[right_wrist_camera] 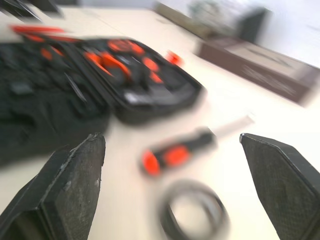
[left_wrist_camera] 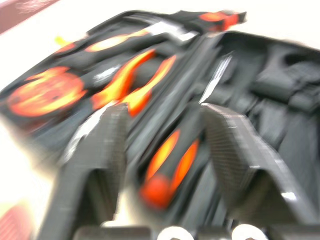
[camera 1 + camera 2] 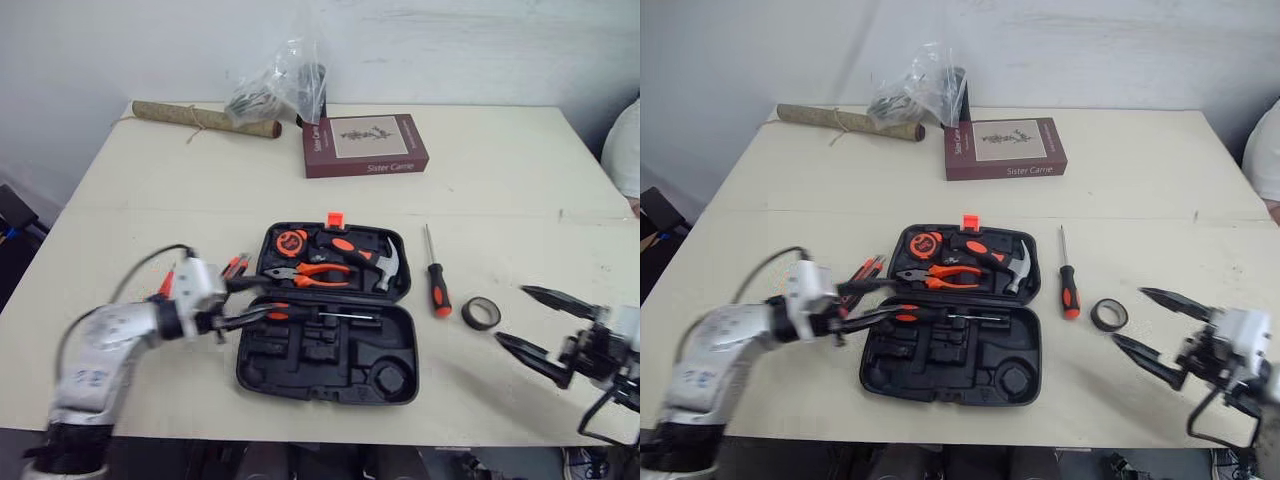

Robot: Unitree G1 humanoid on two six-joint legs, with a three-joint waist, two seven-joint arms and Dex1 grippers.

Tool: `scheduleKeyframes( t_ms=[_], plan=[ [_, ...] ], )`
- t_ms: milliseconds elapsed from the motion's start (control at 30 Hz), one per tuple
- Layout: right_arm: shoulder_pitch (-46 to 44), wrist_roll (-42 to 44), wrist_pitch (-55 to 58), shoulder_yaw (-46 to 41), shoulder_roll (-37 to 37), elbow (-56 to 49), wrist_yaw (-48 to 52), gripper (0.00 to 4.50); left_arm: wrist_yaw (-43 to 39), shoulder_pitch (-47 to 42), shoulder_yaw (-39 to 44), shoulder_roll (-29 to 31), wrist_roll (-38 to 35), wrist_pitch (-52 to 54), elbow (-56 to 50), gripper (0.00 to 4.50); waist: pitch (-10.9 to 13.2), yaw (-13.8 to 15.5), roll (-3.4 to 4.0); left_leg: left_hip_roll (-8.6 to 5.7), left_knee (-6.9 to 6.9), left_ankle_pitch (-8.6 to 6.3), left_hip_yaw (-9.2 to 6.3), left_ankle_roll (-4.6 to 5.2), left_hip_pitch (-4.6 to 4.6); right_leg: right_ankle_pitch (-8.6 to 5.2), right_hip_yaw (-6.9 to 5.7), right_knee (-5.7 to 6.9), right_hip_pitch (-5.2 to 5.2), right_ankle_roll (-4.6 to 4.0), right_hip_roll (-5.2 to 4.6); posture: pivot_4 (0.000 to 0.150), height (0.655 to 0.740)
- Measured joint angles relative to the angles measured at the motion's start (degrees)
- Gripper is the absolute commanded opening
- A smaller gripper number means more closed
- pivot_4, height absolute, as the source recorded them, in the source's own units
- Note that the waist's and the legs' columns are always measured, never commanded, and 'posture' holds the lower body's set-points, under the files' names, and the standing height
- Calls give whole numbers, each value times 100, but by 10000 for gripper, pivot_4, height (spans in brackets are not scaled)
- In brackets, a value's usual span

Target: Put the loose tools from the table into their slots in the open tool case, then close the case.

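Silver-grey arms (image 3: 100, 350) carry looping black cables (image 3: 140, 262) and tapered, weave-textured black fingers (image 2: 235, 150).

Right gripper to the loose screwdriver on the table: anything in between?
Yes. The black tape roll lies flat between the open right gripper and the screwdriver, apart from both. From the screwdriver to the open tool case, nothing visible stands in the way.

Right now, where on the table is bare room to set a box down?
Free: the wide strip between the book and the tool case; the far right side behind the screwdriver. Crowded: between case and right claw, where screwdriver and tape roll lie; the case's left edge, by the left claw.
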Motion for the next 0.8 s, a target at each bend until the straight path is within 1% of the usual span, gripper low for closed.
scheduleKeyframes(
  t_ms=[33, 67, 100, 167, 200, 267, 367, 467, 500, 600, 633, 667, 733, 800],
  plan=[
    [77, -4, -96, -156, -1, 206, 1, 45000, -12, 109, 199, 70, -15, -2, 74, 40984, 3, -5, 0, 0, 1, -3, 1, 4, 0, 0, 0, 0, -1, 1, -2, 1500, 7400],
    [197, -45, -277, -319, -2, 536, 7, 45000, -54, 330, 550, 170, -62, -28, 210, 43840, 6, -11, -3, -2, -2, -7, 1, 7, 0, 2, 5, -1, -3, 3, -6, 1500, 7400],
    [268, -80, -500, -537, -5, 942, -12, 45000, -101, 596, 946, 312, -80, -112, 454, 44519, 9, -29, -8, 0, -2, -17, 1, 19, -1, 2, 12, 0, -6, 3, -10, 1500, 7400],
    [468, -94, -718, -873, -11, 1479, -47, 45000, -130, 912, 1593, 449, -77, -264, 939, 44519, 10, -48, -10, 0, -22, -22, 1, 21, 0, 0, 24, -5, -14, 0, -17, 1500, 7400],
    [589, -112, -898, -1055, -16, 1894, -85, 45000, -141, 1126, 2102, 551, -66, -502, 1442, 44519, 10, -69, -11, 2, -41, -20, 2, 18, 2, 0, 31, -13, -20, -1, -26, 1500, 7400],
    [681, -160, -1100, -1296, -47, 2440, -241, 45000, -132, 1387, 2700, 702, 8, -807, 2258, 44519, 10, -102, -10, 6, -53, -17, 5, 13, 3, -2, 34, -14, -29, -4, -25, 1500, 7400],
    [699, -300, -1188, -1374, -156, 2819, -525, 45000, -111, 1526, 2985, 758, 109, -1142, 2934, 44519, 10, -145, -8, 7, -57, -20, 18, 4, 3, -2, 50, -5, -44, -6, -30, 1500, 7400],
    [631, -320, -1255, -1372, -202, 2923, -575, 45000, -79, 1768, 3148, 701, 169, -1432, 3423, 44519, 11, -225, -10, 10, -62, -31, 18, -16, 2, -4, 51, 0, -50, -11, -36, 1500, 7400],
    [588, -312, -1252, -1353, -200, 2881, -562, 45000, -79, 1777, 3143, 648, 164, -1462, 3416, 44519, 11, -229, -10, 10, -62, -34, 18, -22, 3, -4, 51, 0, -51, -11, -38, 1500, 7400],
    [535, -227, -1065, -1103, -172, 2309, -483, 45000, -87, 1792, 3044, 495, 104, -1439, 3093, 44519, 11, -230, -10, 11, -63, -37, 18, -30, 1, -4, 54, 3, -54, -11, -42, 1500, 7400],
    [566, -269, -735, -875, -157, 1727, -647, 45000, -101, 1754, 2887, 456, 30, -1350, 2805, 44519, 11, -228, -9, 11, -64, -37, 17, -31, 1, -4, 55, 4, -55, -11, -43, 1500, 7400],
    [595, -369, -478, -732, -164, 1356, -877, 45000, -108, 1694, 2802, 433, -13, -1270, 2623, 44519, 12, -226, -6, 10, -64, -36, 18, -34, -1, -4, 57, 8, -59, -12, -47, 1500, 7400],
    [644, -465, 361, -417, -240, 331, -1456, 45000, -130, 1531, 2548, 414, -195, -1046, 2097, 44519, 13, -211, -5, 6, -64, -16, 17, -69, -4, -4, 57, 9, -61, -12, -52, 1500, 7400],
    [692, -404, 1342, -198, -414, -685, -1951, 45000, -138, 1361, 2293, 416, -413, -715, 1532, 44519, 14, -195, -2, 5, -66, -16, 17, -69, -7, -4, 56, 8, -62, -12, -53, 1500, 7400]
  ],
)
